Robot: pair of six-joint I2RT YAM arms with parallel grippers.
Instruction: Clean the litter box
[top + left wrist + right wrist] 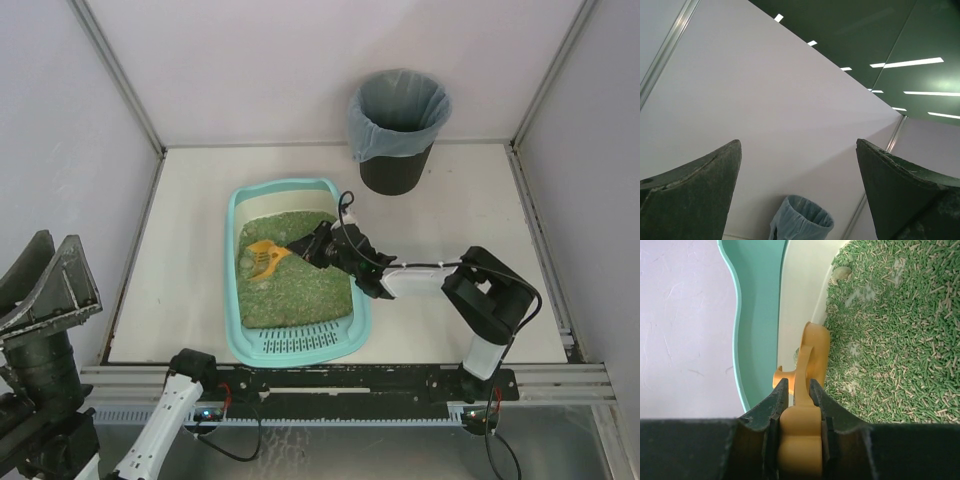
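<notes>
The litter box (233, 290) lies on the tabletop (180, 250), left of centre. The right gripper (318, 245) reaches in over its right rim, fingers (770, 410) pinching the orange scoop (265, 258) by its handle, the scoop's head over the far-left litter. At the near left, the left gripper (799, 165) is raised, fingers (695, 190) spread.

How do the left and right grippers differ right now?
The left gripper stands wide open and empty; the right gripper is shut on the handle of the orange scoop. The left gripper sits back at the near left, pointing up at the back wall; the right gripper reaches over the litter box, scoop head on the green litter. Both are dark two-finger grippers.
</notes>
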